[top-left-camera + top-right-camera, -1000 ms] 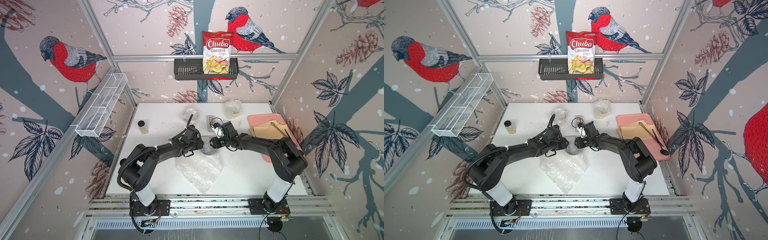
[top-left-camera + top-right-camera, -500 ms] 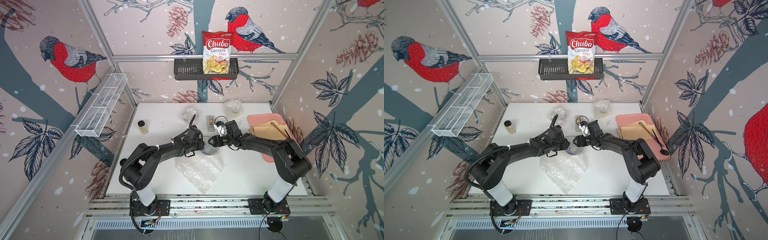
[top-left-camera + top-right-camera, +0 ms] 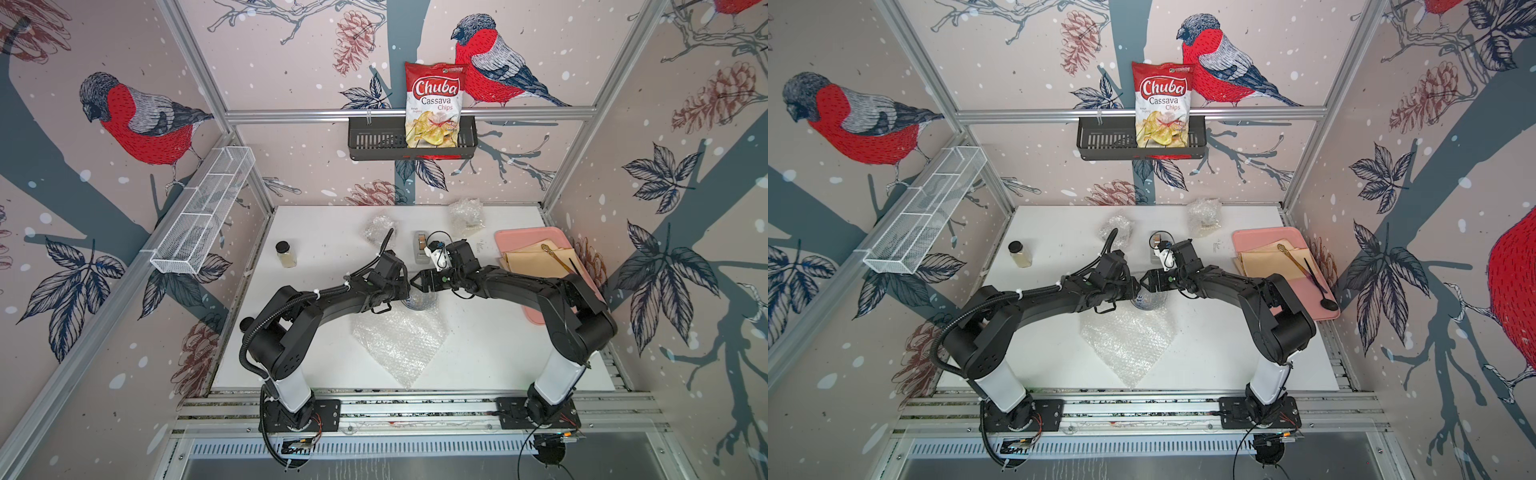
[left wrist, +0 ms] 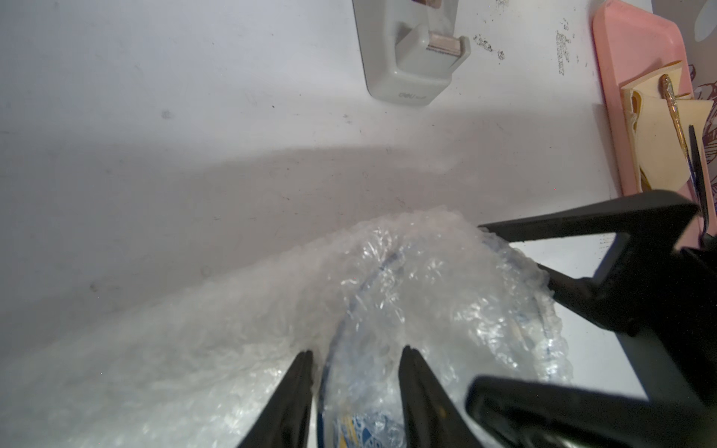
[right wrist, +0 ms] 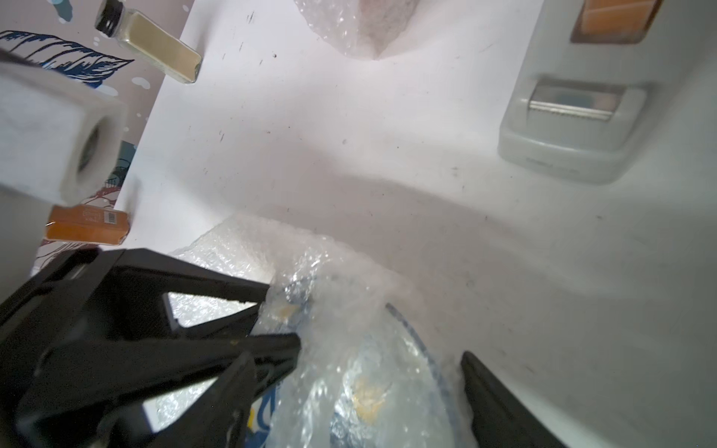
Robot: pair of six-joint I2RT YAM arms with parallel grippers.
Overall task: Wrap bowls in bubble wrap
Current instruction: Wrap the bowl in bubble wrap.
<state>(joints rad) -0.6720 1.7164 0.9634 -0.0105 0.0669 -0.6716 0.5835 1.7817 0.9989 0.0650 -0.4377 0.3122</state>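
A blue-and-yellow bowl point(image 3: 420, 300) point(image 3: 1150, 301) sits on the far corner of a bubble wrap point(image 3: 399, 336) point(image 3: 1129, 340) sheet, with a flap of wrap folded over it. My left gripper point(image 4: 357, 360) point(image 3: 405, 291) is part open around the bowl's point(image 4: 351, 424) blue rim and the wrap point(image 4: 426, 279) covering it, one finger outside and one inside. Facing it, my right gripper point(image 5: 361, 372) point(image 3: 413, 281) point(image 4: 475, 310) stands open over the covered bowl point(image 5: 364, 391), holding nothing. Two bundles of bubble wrap point(image 3: 380, 228) point(image 3: 466, 214) lie at the back; what is inside them is hidden.
A grey tape dispenser point(image 3: 420, 247) point(image 4: 407, 66) point(image 5: 574, 128) stands just behind the grippers. A glass jar point(image 3: 286, 254) point(image 5: 151, 42) stands back left. At the right, a pink tray point(image 3: 536, 239) point(image 4: 628, 58) holds tan paper and spoons.
My right gripper has opened wide, letting go of the wrap over the bowl. The left gripper has stayed part open and has not moved.
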